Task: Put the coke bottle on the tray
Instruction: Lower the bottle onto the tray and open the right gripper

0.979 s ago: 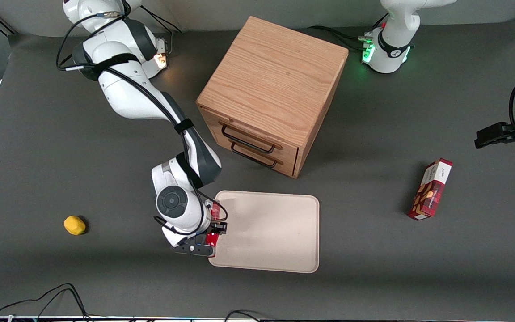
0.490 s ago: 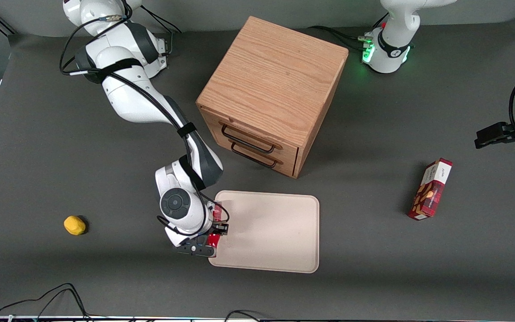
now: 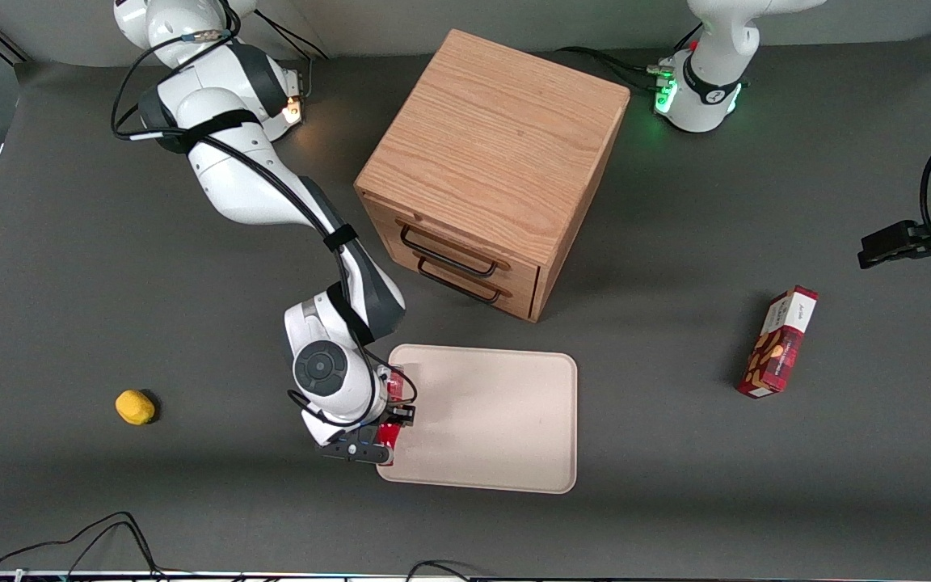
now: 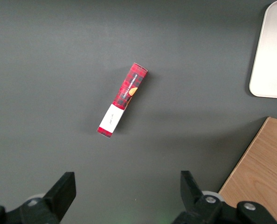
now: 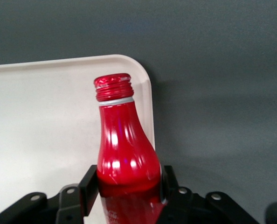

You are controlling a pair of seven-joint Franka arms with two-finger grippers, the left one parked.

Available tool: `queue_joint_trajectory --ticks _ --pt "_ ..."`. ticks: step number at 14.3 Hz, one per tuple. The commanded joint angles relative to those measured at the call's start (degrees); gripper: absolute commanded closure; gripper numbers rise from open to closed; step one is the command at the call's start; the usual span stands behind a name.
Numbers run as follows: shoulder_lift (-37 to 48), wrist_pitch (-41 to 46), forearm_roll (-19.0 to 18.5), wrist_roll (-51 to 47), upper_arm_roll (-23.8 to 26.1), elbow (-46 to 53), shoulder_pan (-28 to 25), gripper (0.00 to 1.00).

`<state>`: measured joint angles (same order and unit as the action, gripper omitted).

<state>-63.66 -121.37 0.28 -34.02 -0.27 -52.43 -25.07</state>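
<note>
Fingers [image 5: 88,189] pinch the coke bottle [image 5: 122,149] low on its body — gripper [image 3: 382,426] over the tray [image 3: 498,420] edge nearest the working arm. You now open the gripper to let go here. Wrist view shows cap and grip; front view hides the bottle under the wrist.
</note>
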Motion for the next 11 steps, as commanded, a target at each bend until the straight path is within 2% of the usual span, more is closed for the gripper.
queue_joint_trajectory --ticks 1,5,11 --pt "-1.38 -0.10 0.69 -1.23 -0.43 2.59 -0.50 0.36" --pt "-1.38 -0.10 0.60 -1.14 -0.44 2.42 -0.50 0.01" --pt "-1.38 -0.10 0.60 -1.14 -0.52 2.24 -0.50 0.00"
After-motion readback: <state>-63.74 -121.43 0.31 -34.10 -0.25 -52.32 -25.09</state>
